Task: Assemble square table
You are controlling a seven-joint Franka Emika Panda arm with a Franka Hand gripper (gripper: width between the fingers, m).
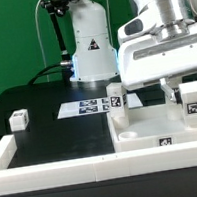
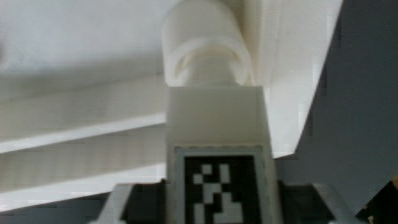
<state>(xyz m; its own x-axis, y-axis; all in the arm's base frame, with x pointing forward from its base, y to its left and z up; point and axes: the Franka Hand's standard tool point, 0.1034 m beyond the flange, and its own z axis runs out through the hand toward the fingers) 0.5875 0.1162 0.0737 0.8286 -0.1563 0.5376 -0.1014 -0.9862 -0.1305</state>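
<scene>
Near the table's left edge, a loose leg post (image 1: 17,120) lies just inside the low white wall (image 1: 4,149). Further along, the marker board (image 1: 86,107) lies flat toward the middle of the table. Toward the table's front right corner sits the square slab (image 1: 151,130) with a standing leg post (image 1: 115,96) upright at its far left corner. Over the slab's right side the gripper (image 1: 192,102) (image 2: 222,208) pinches a held leg post (image 1: 191,93) (image 2: 217,110), tag facing out; I cannot tell whether its tip touches the slab.
</scene>
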